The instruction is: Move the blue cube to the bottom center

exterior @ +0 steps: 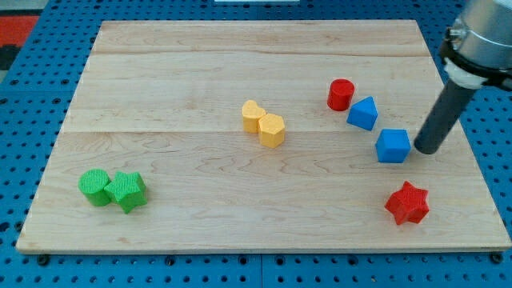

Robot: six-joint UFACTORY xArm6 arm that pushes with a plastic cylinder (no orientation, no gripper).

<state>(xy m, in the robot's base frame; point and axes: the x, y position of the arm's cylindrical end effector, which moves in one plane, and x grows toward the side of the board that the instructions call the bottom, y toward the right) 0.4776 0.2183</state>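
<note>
The blue cube lies on the wooden board at the view's right, a little below the middle height. My tip stands just to the right of the cube, very close to its right face or touching it. The dark rod slants up to the view's top right corner. A second blue block, wedge-like in shape, lies just up and left of the cube.
A red cylinder lies up-left of the blue blocks. A red star lies below the cube. Two yellow blocks sit near the centre. A green cylinder and green block lie at lower left. Board edge below.
</note>
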